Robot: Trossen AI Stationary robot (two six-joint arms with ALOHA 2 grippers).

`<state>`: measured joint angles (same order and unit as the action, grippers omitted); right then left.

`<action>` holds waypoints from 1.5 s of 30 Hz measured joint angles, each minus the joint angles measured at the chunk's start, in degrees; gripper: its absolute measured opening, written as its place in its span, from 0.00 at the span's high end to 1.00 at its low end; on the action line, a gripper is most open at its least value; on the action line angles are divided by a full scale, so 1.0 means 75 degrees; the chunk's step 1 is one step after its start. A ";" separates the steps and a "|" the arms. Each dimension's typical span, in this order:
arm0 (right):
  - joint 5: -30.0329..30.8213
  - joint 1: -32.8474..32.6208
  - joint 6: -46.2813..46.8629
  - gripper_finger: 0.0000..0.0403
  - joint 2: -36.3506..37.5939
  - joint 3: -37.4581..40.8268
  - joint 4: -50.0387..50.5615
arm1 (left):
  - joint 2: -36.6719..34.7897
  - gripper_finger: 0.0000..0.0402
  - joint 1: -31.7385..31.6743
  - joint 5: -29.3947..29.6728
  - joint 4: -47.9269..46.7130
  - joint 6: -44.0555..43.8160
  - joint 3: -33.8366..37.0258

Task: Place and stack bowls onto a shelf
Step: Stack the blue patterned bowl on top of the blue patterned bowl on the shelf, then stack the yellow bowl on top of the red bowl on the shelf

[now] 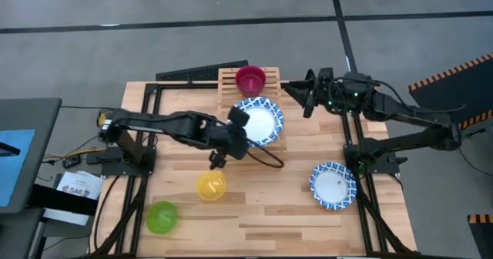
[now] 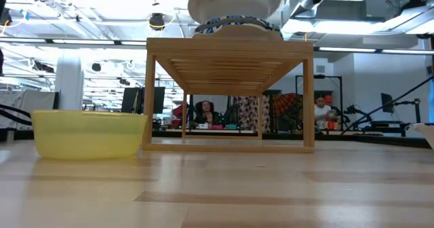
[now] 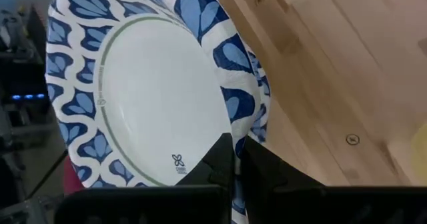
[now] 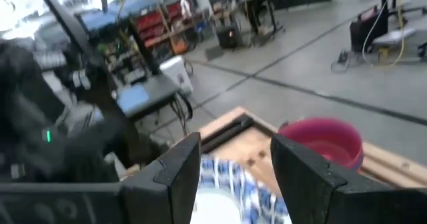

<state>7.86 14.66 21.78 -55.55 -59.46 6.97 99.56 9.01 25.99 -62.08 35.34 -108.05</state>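
A white bowl with a blue patterned rim (image 1: 262,122) sits over the near end of the wooden slat shelf (image 1: 228,82). My left gripper (image 1: 237,120) is shut on it. In the low view its white underside (image 2: 234,1) shows above another patterned rim (image 2: 230,26) lying on the shelf top (image 2: 229,45). A magenta bowl (image 1: 250,78) stands on the shelf's far end. My right gripper (image 4: 233,177) is open and hovers off the shelf's far right corner (image 1: 296,95), touching nothing. Another patterned bowl (image 1: 333,185) rests on the table at the right. My left gripper (image 3: 235,144) pinches the patterned bowl's rim (image 3: 230,121) between its two fingers, one on the white inside and one on the outside. It comes from the table's left. A second patterned rim (image 3: 261,111) shows just behind the held bowl; I cannot tell whether the two touch.
A yellow bowl (image 1: 211,186) and a green bowl (image 1: 162,216) stand on the table's near left part; the yellow one (image 2: 88,133) shows left of the shelf in the low view. A dark bar (image 1: 202,72) lies at the far edge. Bare wood lies between the yellow bowl and the right patterned bowl.
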 joint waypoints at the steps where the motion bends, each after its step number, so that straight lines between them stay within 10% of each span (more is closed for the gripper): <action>1: 0.0000 0.0051 0.0000 0.49 0.0000 -0.0002 -0.0115 | 0.0082 1.00 -0.0029 0.0008 0.0002 0.0003 0.0000; 14: -0.0027 0.0206 0.0032 0.49 0.0003 -0.0003 -0.0369 | 0.0398 0.96 -0.0501 -0.0129 0.0400 -0.0184 0.0087; 30: -0.0051 0.0209 0.0029 0.49 0.0003 -0.0003 -0.0363 | -0.0057 0.58 -0.0474 -0.0767 0.0378 -0.1014 -0.0012; 38: -0.0108 0.0197 0.0032 0.49 0.0017 -0.0003 -0.0353 | -0.2079 0.56 -0.0867 -0.1284 0.0759 -0.3479 0.0403; 45: -0.0210 0.0197 0.0029 0.49 0.0012 -0.0003 -0.0357 | -0.4959 0.56 -0.0948 -0.0788 0.3595 -0.4910 0.3376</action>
<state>6.28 16.14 22.00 -55.46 -59.48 4.29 62.36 1.90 20.09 -35.12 -1.49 -82.73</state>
